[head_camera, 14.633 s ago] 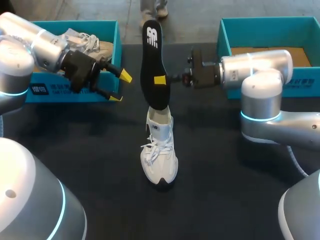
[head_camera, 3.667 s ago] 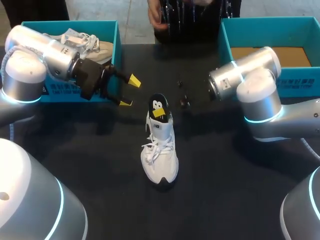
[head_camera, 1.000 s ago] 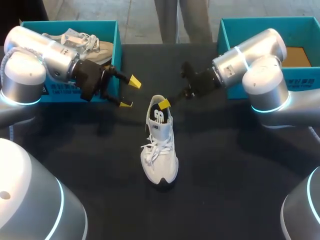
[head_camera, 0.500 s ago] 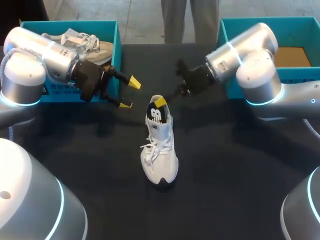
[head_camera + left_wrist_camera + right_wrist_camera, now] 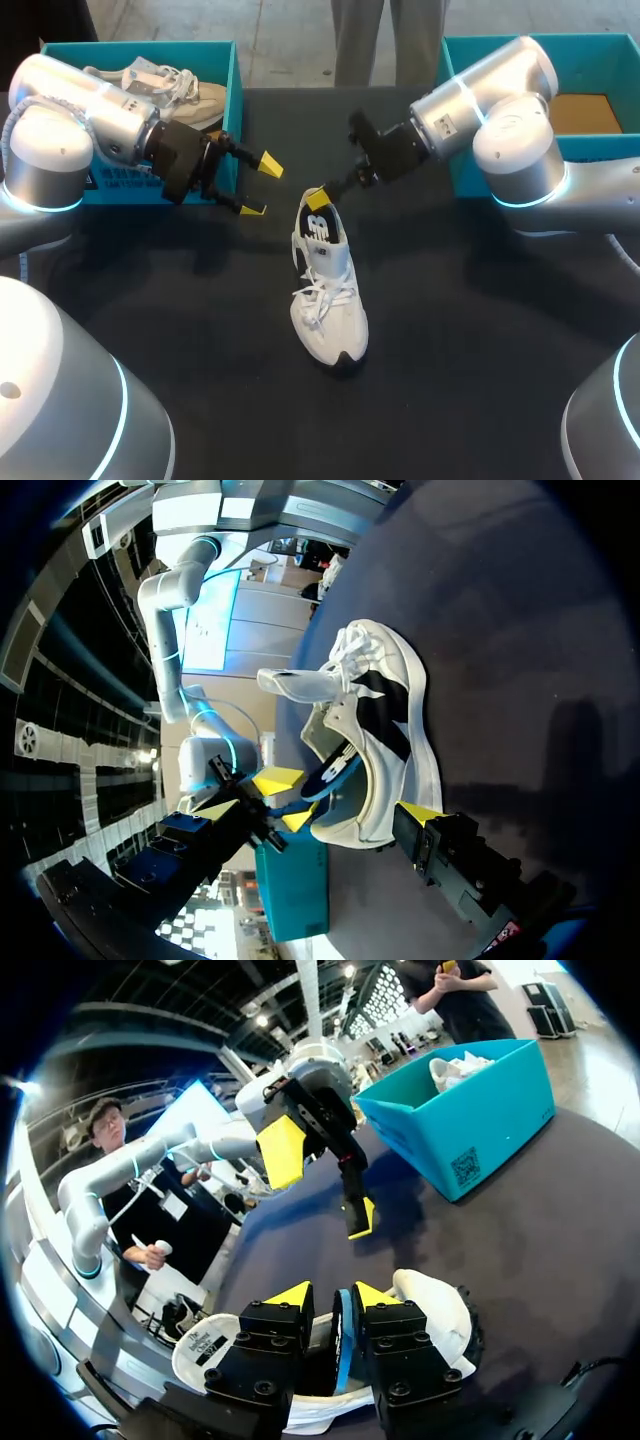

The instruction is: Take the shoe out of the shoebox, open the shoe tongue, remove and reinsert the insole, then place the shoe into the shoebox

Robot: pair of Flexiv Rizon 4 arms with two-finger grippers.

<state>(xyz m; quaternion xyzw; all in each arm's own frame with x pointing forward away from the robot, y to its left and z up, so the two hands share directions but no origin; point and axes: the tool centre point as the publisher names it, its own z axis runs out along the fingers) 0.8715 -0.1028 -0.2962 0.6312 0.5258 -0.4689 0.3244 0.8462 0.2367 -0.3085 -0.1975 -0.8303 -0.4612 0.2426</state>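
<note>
A white laced shoe (image 5: pixel 330 300) stands mid-table, toe toward me and turned a little right. Its black insole (image 5: pixel 318 232) sticks up out of the heel opening. My right gripper (image 5: pixel 318 200) is at the insole's top end. In the right wrist view the insole's edge (image 5: pixel 344 1335) runs between its fingers, close to one pad with a dark gap on the other side, so it is open. My left gripper (image 5: pixel 260 186) hangs wide open and empty left of the heel. From the left wrist the shoe (image 5: pixel 385 710) and insole (image 5: pixel 335 770) lie ahead of the left gripper (image 5: pixel 350 798).
A teal shoebox (image 5: pixel 140 175) at the back left holds a second pale shoe (image 5: pixel 165 85). Another teal shoebox (image 5: pixel 455 110) stands at the back right behind my right arm. The left gripper (image 5: pixel 320 1185) and left box (image 5: pixel 470 1130) show beyond the shoe in the right wrist view.
The shoe has swung its toe to the right. My right gripper has loosened on the insole's top. The left arm has stayed put.
</note>
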